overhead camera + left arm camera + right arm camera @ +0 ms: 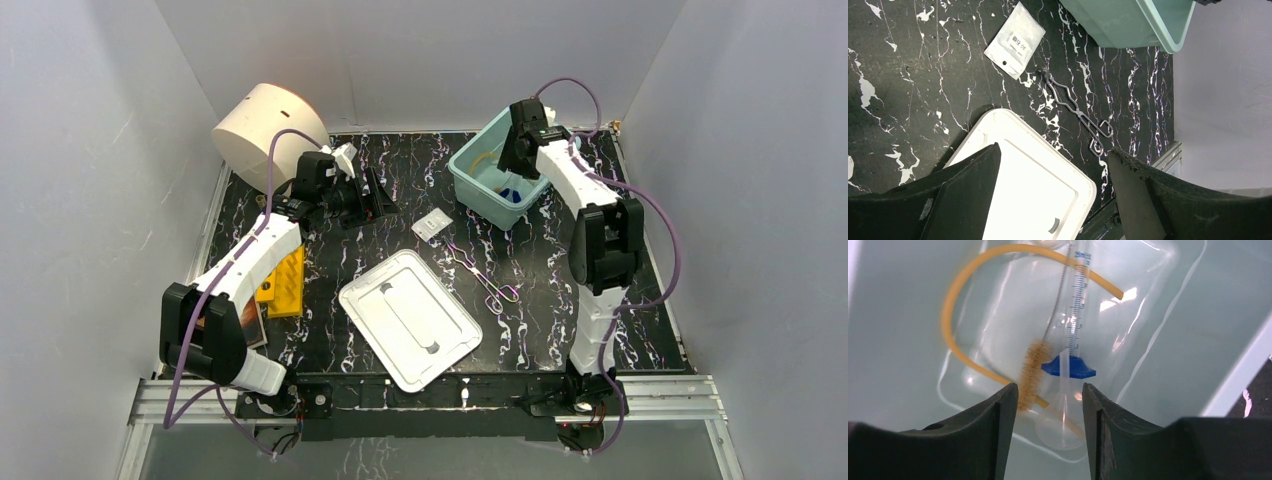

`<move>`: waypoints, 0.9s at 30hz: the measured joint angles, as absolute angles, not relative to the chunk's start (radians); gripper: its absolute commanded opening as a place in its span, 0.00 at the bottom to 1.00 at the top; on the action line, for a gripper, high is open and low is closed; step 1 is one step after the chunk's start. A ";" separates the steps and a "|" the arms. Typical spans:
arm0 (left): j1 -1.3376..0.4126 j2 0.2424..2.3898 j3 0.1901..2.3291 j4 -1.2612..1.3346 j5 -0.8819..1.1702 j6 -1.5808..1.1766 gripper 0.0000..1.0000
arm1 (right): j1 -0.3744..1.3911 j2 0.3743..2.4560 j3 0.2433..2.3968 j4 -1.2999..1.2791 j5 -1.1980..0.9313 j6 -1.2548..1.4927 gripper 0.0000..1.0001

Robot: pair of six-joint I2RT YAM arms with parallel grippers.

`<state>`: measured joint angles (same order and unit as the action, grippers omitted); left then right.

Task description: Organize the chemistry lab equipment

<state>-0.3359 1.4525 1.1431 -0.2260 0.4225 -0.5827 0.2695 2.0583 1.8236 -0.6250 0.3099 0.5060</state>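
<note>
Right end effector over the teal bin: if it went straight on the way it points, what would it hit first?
Probably the clear glassware just below the measuring cylinder's blue base, lying in the teal bin; depth is hard to judge.

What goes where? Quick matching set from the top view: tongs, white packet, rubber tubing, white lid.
Things:
1 tongs
2 white packet
3 rubber tubing
4 white lid

Places:
a inside the teal bin
b lowest of the four in the top view
c just left of the teal bin
d right of the white lid

Pairs: 1-d, 2-c, 3-a, 4-b
</note>
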 measured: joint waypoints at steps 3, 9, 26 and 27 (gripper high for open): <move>-0.336 1.452 1.143 -0.231 0.421 -0.583 0.78 | 0.270 2.006 1.818 -0.624 0.260 0.464 0.61; -0.336 1.452 1.143 -0.242 0.399 -0.583 0.78 | 0.270 1.762 1.679 -0.558 0.104 0.355 0.62; -0.332 1.483 1.139 -0.299 0.268 -0.661 0.79 | 0.635 1.547 1.377 -0.494 -0.025 0.121 0.71; -0.329 1.483 1.134 -0.304 0.256 -0.674 0.79 | 0.659 1.560 1.365 -0.487 0.014 0.126 0.71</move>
